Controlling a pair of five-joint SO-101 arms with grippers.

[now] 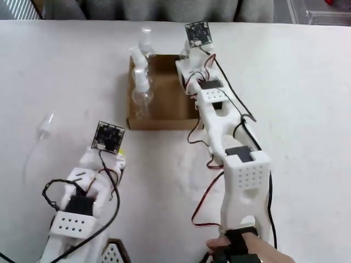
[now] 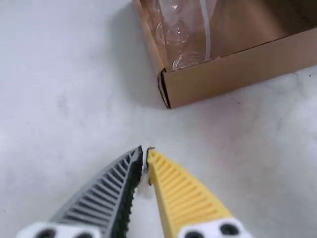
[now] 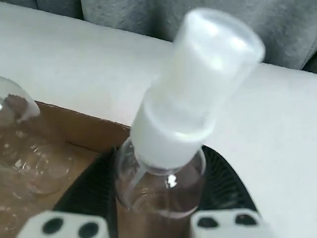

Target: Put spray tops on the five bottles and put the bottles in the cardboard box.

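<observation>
The cardboard box (image 1: 164,98) lies at the table's middle, with several clear bottles (image 1: 141,82) wearing spray tops along its left wall. My right gripper (image 3: 158,173) is shut on another clear bottle (image 3: 161,191), upright with a white spray top (image 3: 198,84), at the box's far right corner (image 1: 185,55). Whether this bottle touches the box floor is hidden. A loose spray top (image 1: 46,125) with its tube lies on the table at the far left. My left gripper (image 2: 145,153) is shut on nothing, low over the table near the box's front left corner (image 2: 166,89).
The right arm (image 1: 219,120) stretches from the front right across the box's right side. The left arm (image 1: 82,203) sits at the front left. A grey cloth (image 3: 148,15) hangs behind the table's far edge. Bare table lies left and right of the box.
</observation>
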